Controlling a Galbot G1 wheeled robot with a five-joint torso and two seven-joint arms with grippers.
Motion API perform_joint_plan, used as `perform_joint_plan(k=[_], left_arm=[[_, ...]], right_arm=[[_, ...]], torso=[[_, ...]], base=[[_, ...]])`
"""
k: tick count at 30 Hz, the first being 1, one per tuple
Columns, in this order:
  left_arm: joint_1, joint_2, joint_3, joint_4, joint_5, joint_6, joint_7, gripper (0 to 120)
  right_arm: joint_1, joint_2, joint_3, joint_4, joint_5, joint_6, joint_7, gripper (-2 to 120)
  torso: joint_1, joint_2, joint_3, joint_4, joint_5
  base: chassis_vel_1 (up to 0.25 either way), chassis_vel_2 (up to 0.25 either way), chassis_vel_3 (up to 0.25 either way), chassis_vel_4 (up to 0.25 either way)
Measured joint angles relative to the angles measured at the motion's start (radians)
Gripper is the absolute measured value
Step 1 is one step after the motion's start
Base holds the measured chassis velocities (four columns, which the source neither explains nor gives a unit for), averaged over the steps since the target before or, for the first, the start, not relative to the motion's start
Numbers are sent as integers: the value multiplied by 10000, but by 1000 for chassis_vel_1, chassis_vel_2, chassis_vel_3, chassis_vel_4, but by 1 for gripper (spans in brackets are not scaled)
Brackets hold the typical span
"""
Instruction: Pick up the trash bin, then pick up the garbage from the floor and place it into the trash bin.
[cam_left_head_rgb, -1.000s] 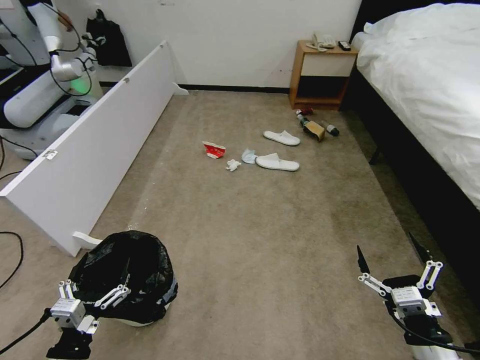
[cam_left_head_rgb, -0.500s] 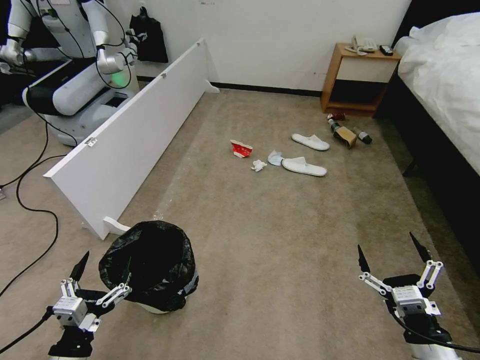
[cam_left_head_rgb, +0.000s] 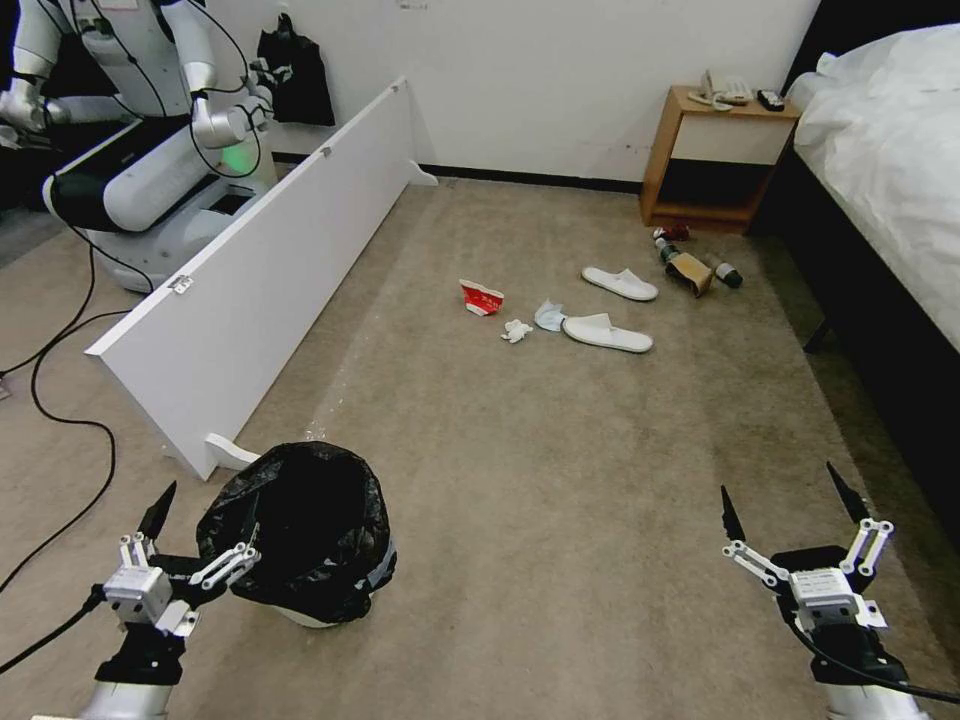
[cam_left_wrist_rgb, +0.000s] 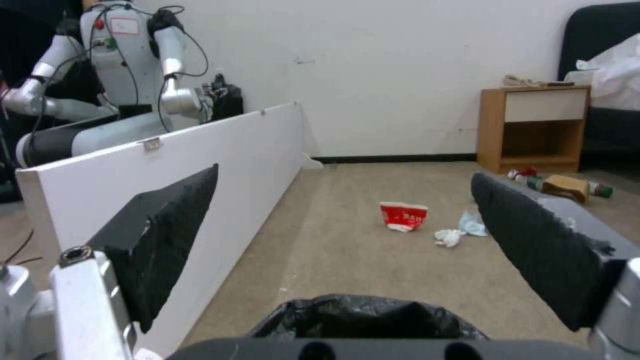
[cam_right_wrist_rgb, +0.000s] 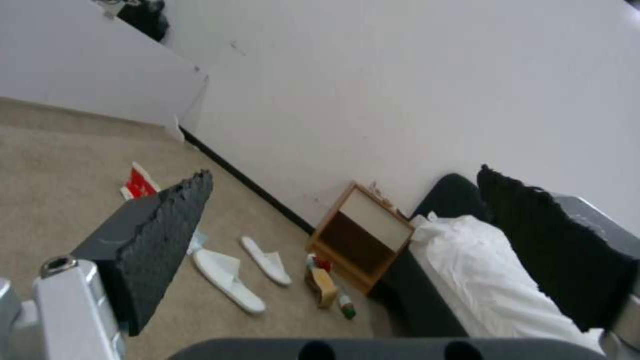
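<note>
Two hands wide open, empty: left hand (cam_left_head_rgb: 204, 533) beside trash bin (cam_left_head_rgb: 300, 540) lower left, right hand (cam_left_head_rgb: 792, 518) lower right.

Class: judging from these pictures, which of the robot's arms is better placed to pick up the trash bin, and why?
Left. Its open left claw sits right at the trash bin; the right claw hovers far across the carpet.

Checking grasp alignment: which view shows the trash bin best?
Head view: the whole trash bin shows, standing on the carpet with the open left gripper at its rim. The left wrist view catches just the bag's top edge. The right wrist view faces the far litter.
</note>
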Motion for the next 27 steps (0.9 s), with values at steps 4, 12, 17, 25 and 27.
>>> perform_joint_plan(k=[4, 12, 17, 25, 27], left_arm=[[-465, 266, 27, 35, 33, 542, -306, 100], [-1458, 1271, 297, 201, -165, 2040, -1101, 100], [-1678, 2171, 451, 313, -120, 3515, -1375, 100], [-2007, 2861, 465, 409, -844, 5257, -1708, 100], [-2034, 3008, 432, 487, -938, 5489, -1691, 100]], right_arm=[[83, 0, 4, -63, -1, -45, 11, 100], [151, 0, -31, -180, -6, -57, 11, 100], [200, 0, -5, -263, 6, -33, 9, 100], [223, 0, -4, -420, -9, 26, -4, 100], [235, 0, 4, -453, -9, 36, -3, 100]], torso=[[0, 0, 0, 2, 0], [0, 0, 0, -1, 0], [0, 0, 0, 1, 0], [1, 0, 0, 0, 0], [0, 0, -1, 0, -1]], base=[[0, 0, 0, 0], [0, 0, 0, 0], [0, 0, 0, 0], [0, 0, 0, 0], [0, 0, 0, 0]])
